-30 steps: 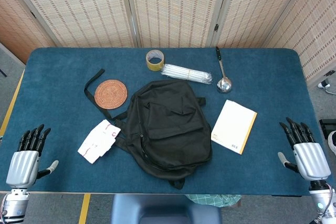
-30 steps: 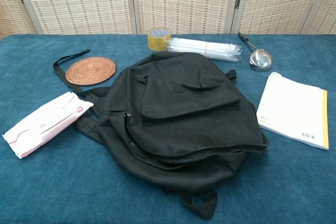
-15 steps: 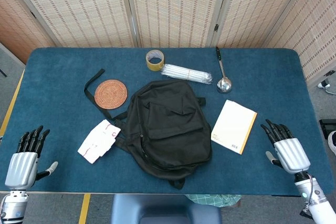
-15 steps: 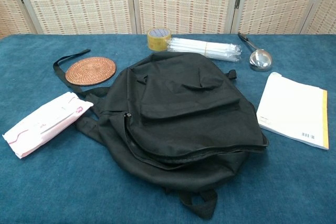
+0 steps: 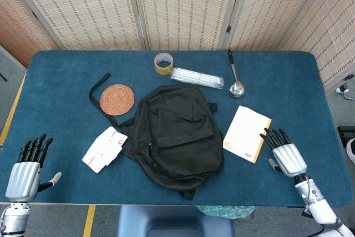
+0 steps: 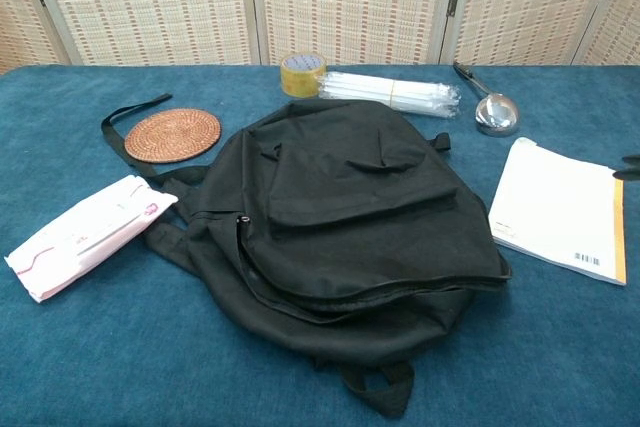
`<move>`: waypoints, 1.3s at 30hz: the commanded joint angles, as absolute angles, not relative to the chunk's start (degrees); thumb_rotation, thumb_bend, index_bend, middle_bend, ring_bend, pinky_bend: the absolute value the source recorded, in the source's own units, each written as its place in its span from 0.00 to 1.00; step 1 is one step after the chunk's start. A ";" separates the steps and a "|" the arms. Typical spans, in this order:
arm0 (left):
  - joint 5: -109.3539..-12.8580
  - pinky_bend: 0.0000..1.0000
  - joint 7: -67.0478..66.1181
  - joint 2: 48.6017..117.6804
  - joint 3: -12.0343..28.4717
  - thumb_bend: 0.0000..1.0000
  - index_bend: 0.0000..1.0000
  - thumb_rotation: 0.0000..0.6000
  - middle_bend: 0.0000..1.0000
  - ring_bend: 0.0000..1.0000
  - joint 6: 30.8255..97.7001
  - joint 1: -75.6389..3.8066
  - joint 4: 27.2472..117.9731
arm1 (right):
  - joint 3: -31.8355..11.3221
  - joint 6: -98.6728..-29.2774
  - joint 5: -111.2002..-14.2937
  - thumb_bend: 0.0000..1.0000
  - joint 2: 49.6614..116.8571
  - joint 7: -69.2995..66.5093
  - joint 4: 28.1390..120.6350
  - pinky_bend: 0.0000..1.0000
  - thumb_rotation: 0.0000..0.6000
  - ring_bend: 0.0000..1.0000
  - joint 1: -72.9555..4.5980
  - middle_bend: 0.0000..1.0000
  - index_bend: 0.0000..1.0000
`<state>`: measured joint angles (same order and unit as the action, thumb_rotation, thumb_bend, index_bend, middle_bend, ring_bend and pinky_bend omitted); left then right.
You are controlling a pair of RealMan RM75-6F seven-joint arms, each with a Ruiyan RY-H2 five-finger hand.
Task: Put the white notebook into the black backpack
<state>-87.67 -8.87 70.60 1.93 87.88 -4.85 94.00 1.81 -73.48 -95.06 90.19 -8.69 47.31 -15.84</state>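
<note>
Since the earlier frames the right hand point(image 5: 287, 156) has been brought inward across the counter point(image 5: 55, 76) toward the white notebook point(image 5: 246, 134), its dark fingertips point(image 5: 267, 135) now lying just beside the notebook's orange edge; whether they touch it cannot be told. Its fingers are spread and nothing is held. In the chest view only a dark tip is seen at the right border.

Taking the black backpack point(image 5: 176, 132) as the landmark: far to its left, at the near counter edge, the left hand point(image 5: 24, 174) is seen hovering with fingers extended and apart, empty, almost where it was. Just left of the backpack a pink-and-white packet point(image 5: 104, 149) is laid, close to the straps. Up and to the left a round woven coaster point(image 5: 117, 99) is placed, with a black strap point(image 5: 97, 88) curved around it. Behind the backpack a roll of tape point(image 5: 163, 63) is set, and beside it a bundle of clear straws point(image 5: 197, 77). To the upper right a metal ladle point(image 5: 235, 76) is laid. The white notebook rests flat on the counter just right of the backpack, outside it; the backpack appears unzipped
</note>
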 commanded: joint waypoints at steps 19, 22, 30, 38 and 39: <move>-87.48 0.00 -8.47 70.60 2.07 0.25 0.09 1.00 0.04 0.04 87.52 -4.86 93.84 | 3.30 -73.31 -95.75 0.37 99.46 -16.25 33.57 0.00 1.00 0.07 -19.07 0.02 0.00; -87.43 0.00 -8.50 70.63 2.11 0.25 0.09 1.00 0.04 0.04 87.47 -4.87 93.81 | 3.20 -73.23 -95.55 0.37 99.87 -16.57 32.98 0.00 1.00 0.08 -19.46 0.02 0.00; -87.34 0.00 -8.11 70.58 2.13 0.25 0.09 1.00 0.04 0.04 87.63 -4.70 93.64 | 2.53 -73.35 -94.99 0.37 100.51 -17.74 32.44 0.00 1.00 0.09 -20.92 0.04 0.00; -87.21 0.00 -7.80 70.80 2.15 0.25 0.09 1.00 0.04 0.04 87.43 -4.72 93.31 | 1.32 -72.97 -94.11 0.37 102.22 -17.72 31.58 0.02 1.00 0.11 -22.86 0.06 0.00; -87.19 0.00 -7.76 70.81 2.17 0.25 0.09 1.00 0.04 0.04 87.42 -4.73 93.30 | 1.06 -73.21 -94.00 0.38 102.63 -17.67 31.37 0.04 1.00 0.12 -23.12 0.07 0.01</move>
